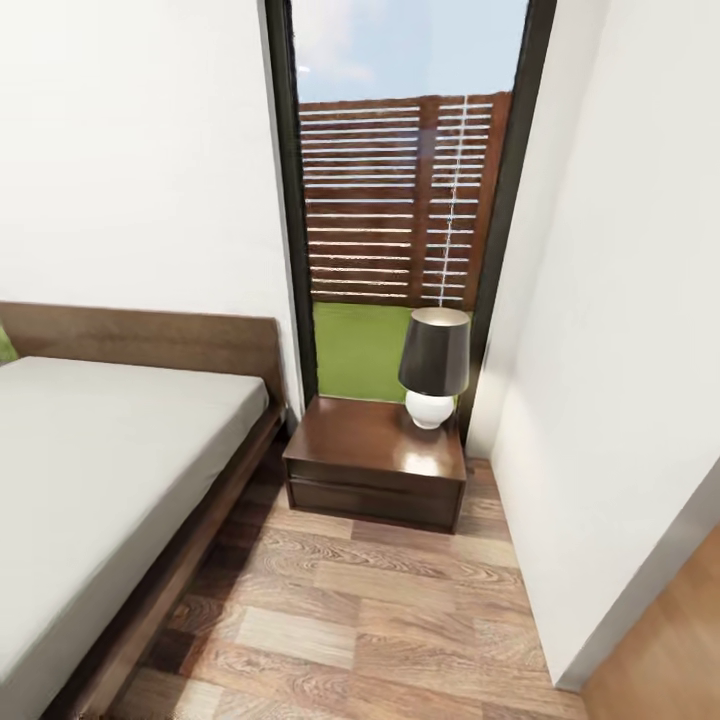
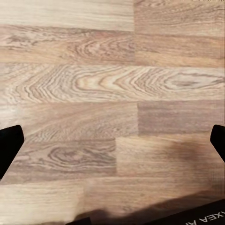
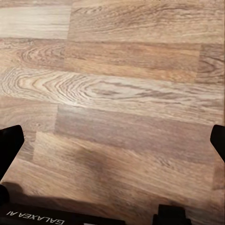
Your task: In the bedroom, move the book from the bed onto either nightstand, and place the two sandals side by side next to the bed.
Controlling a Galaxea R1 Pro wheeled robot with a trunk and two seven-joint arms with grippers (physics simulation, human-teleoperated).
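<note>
Head view, bed cropped, nightstand

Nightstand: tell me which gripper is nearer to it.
Cannot tell. The left gripper and the right gripper each point at plank floor; the nightstand stands almost dead ahead in the head view, beside the bed.

The bed is running off the head view's left and bottom edges, a green scrap at the left edge is too cropped to identify, and both claws' fingertips are getting clipped at their wrist views' edges
</note>
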